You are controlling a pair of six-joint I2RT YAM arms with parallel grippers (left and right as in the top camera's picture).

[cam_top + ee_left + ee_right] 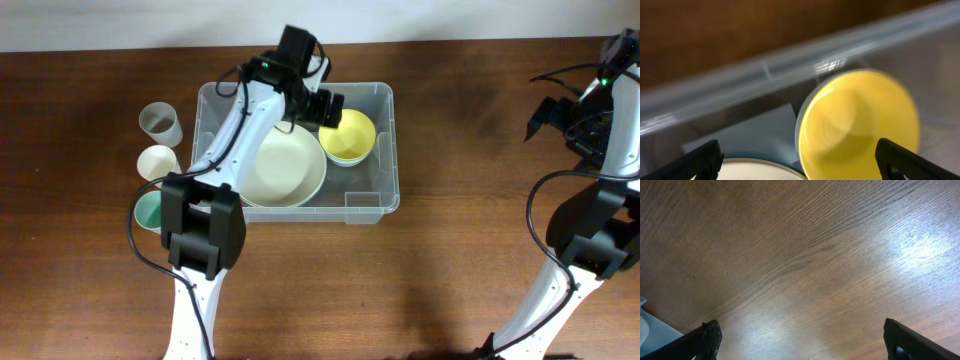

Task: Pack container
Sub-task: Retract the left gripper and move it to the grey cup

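Left end effector [800,160] wide open, empty

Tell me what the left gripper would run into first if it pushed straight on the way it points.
Most likely the yellow bowl inside the container: it sits just ahead of the left gripper, whose jaws stand open. The wrist view is blurred, so depth is uncertain.

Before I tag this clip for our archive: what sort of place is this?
Probably a robotics lab or test bench rather than a kitchen. A robot's left arm and right arm work at a wooden table. A clear container holds a yellow bowl and a cream bowl, with cups beside it.
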